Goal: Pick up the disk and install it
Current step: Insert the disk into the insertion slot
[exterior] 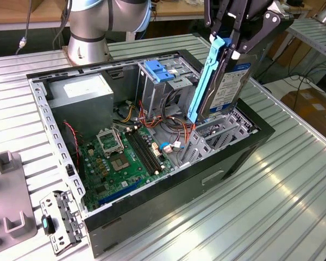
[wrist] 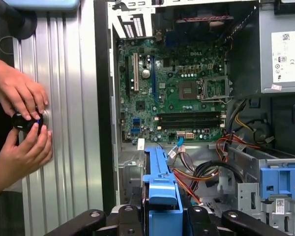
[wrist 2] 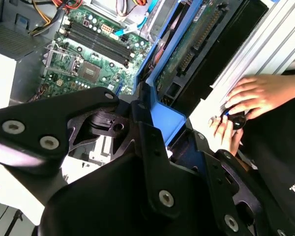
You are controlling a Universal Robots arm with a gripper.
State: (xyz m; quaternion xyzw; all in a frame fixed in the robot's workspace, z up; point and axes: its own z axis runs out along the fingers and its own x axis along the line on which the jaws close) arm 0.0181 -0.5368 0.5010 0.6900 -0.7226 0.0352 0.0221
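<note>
The arm [exterior: 88,30] was a thick silver-grey tube on a round flanged base [exterior: 87,54], with pale blue caps [exterior: 91,4] at its joints. The gripper [exterior: 230,46] was matte black, made of flat, angular links hinged one to another. In both wrist views those links [wrist 2: 64,110] [wrist: 78,225] bore round silver screw heads [wrist 2: 13,127] [wrist: 95,214], two side by side on one broad link in the second wrist view
</note>
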